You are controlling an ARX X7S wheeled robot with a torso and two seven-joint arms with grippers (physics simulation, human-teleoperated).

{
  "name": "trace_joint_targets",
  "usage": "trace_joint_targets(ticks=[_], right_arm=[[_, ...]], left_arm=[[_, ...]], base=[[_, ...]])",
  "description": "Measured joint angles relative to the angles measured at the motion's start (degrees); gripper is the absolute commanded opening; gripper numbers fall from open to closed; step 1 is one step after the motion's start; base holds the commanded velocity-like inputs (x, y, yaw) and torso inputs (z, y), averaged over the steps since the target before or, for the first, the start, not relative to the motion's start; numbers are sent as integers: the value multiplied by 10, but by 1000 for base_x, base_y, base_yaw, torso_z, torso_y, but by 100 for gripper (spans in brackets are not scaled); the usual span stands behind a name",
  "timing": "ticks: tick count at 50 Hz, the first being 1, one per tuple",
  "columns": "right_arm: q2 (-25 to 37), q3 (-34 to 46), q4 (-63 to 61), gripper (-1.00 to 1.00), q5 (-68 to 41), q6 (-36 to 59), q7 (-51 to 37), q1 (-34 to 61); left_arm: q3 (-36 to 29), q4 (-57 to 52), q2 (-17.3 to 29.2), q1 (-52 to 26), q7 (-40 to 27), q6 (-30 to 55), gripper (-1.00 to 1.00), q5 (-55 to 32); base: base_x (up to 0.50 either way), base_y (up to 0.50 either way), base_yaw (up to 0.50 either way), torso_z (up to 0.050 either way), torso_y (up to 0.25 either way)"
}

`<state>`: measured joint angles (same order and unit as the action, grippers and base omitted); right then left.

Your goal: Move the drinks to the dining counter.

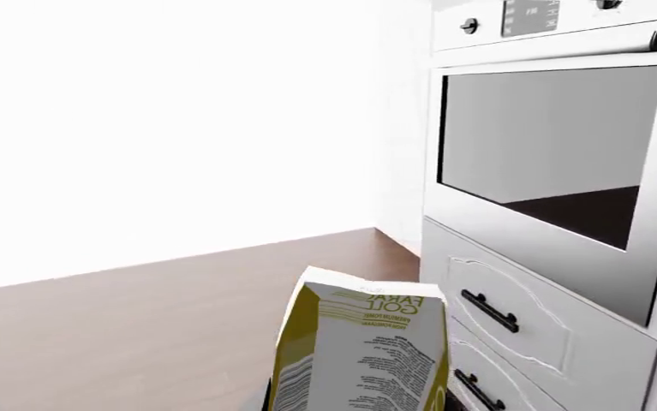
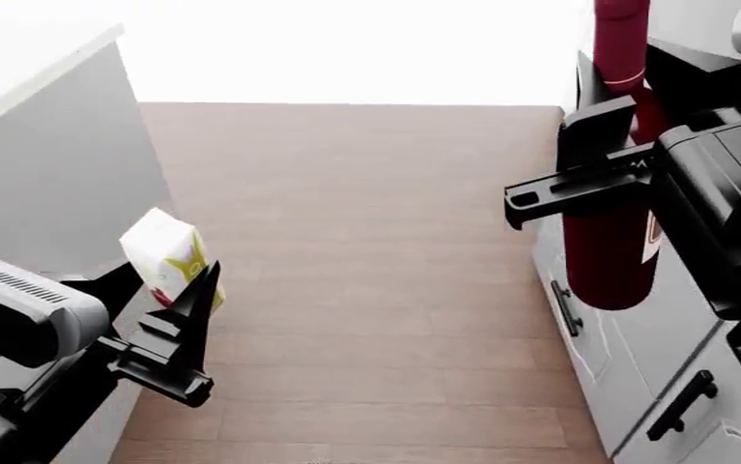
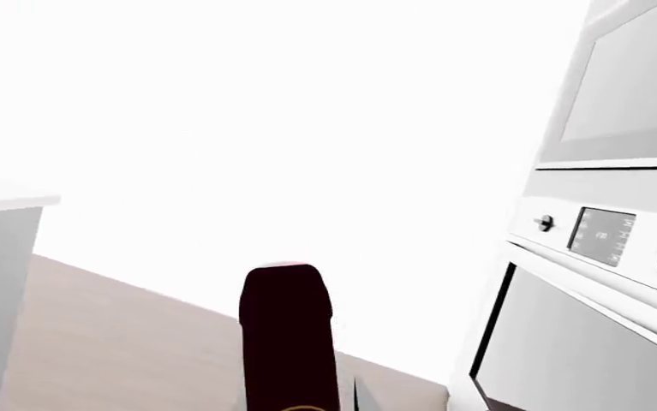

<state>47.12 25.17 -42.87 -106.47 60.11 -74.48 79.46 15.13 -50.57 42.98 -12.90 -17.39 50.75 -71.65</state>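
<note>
Two drinks show: one wine bottle (image 2: 612, 242), dark red, and one small white carton (image 2: 170, 253) with yellow-green print. There are two grippers, the left gripper (image 2: 184, 324) and the right gripper (image 2: 574, 159), each carrying one drink. One built-in oven (image 1: 557, 154) shows, with two round knobs (image 3: 546, 223) visible on its panel. Below it sit two drawers, each with one black handle (image 1: 491, 311). One grey cabinet side (image 2: 48, 174) stands at the left.

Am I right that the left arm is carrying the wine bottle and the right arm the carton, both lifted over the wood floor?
Not quite: it is swapped. In the head view the left gripper holds the small white carton, and the right gripper holds the dark-red wine bottle. Both are indeed lifted over the wood floor.
</note>
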Motion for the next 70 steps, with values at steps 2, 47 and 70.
trace_joint_targets(ticks=[2, 47, 70], right_arm=[[0, 0, -1, -100, 1, -1, 1, -1], [5, -7, -5, -100, -10, -29, 2, -6], [0, 4, -5, -100, -11, -26, 3, 5]], left_arm=[[0, 0, 0, 1, 0, -1, -100, 0], [-5, 4, 1, 14, 14, -17, -100, 13], [-6, 5, 5, 15, 14, -22, -100, 12]], base=[[0, 0, 500, 0, 0], [-124, -422, 22, 1, 0], [-424, -409, 0, 0, 0]])
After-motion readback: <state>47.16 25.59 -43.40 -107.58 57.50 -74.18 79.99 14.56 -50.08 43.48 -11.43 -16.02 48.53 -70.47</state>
